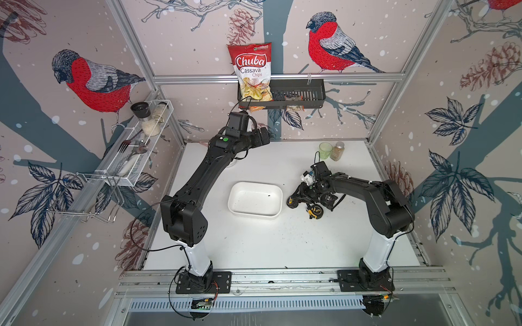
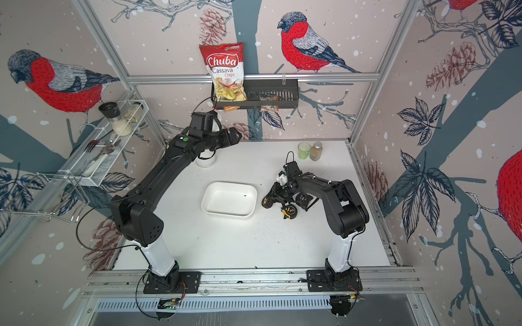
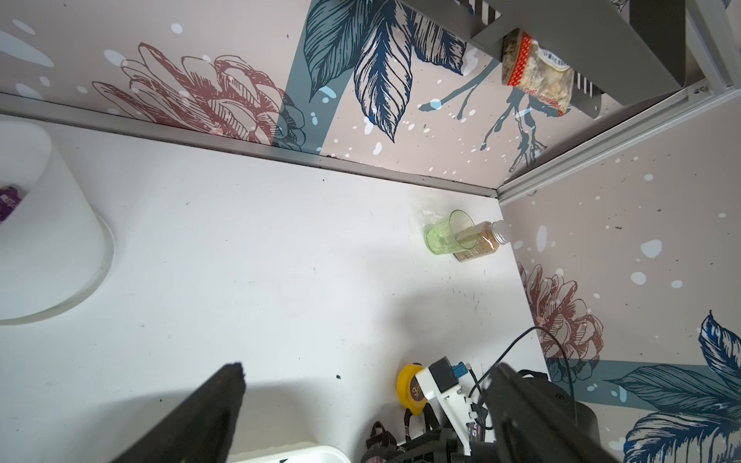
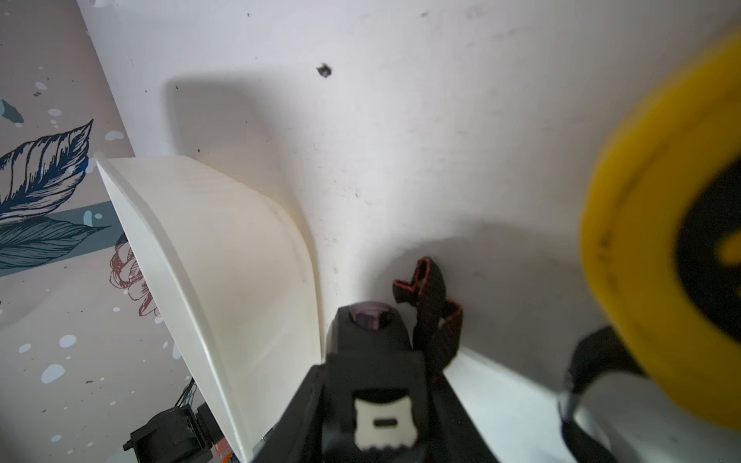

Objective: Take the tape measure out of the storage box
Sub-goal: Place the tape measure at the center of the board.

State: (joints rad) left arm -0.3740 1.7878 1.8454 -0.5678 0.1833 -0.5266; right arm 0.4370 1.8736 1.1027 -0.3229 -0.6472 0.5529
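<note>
**A:** Where's your right tool?

**B:** My right tool (image 4: 375,385) is pinching the tape measure (image 1: 292,202) by its sides. It sits low over the table (image 1: 254,245), just beside the storage box (image 1: 254,201), which holds no tape measure. My left tool (image 3: 367,373) hangs spread wide, well apart.

**A:** Which step is that?

**B:** Set-down, I judge; the extraction looks done. Next I need to lower to contact, open the tool, and lift clear without nudging the second tape measure (image 1: 315,211) beside my wrist.
</note>
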